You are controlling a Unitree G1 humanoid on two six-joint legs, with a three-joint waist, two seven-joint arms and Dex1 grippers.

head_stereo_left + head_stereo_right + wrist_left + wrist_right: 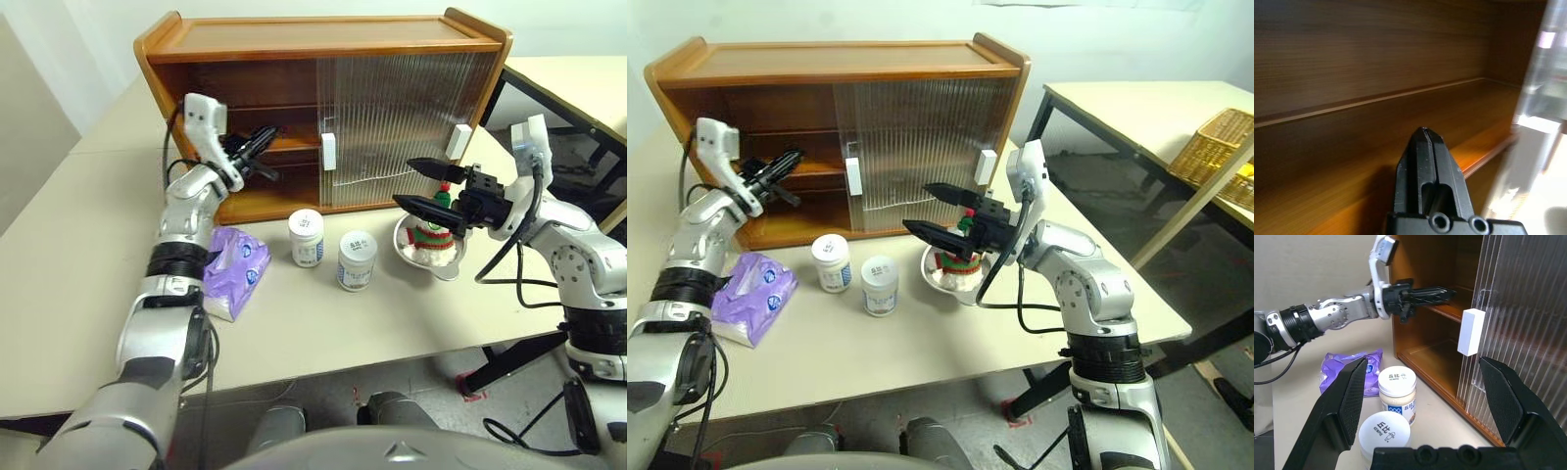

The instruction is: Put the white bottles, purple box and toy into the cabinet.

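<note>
The left gripper (263, 143), fingers pressed together and holding nothing, points into the open left half of the large wooden two-shelf cabinet (323, 44), its ribbed translucent sliding door just beside the fingertips. Judged from this, the opening looks wide enough; next, draw the arm clear without knocking the shelf. The right gripper (423, 185) hangs with fingers spread wide over the small white plush toy with striped scarf (431, 233). Two squat white jars with blue labels (307, 238) and the soft purple tissue pack (235, 267) wait on the surface, below the left fingers.

I count: white bottles (306, 238) (357, 260) 2 | purple box (235, 266) 1 | toy (432, 231) 1, partly hidden | cabinet (323, 39) 1
</note>
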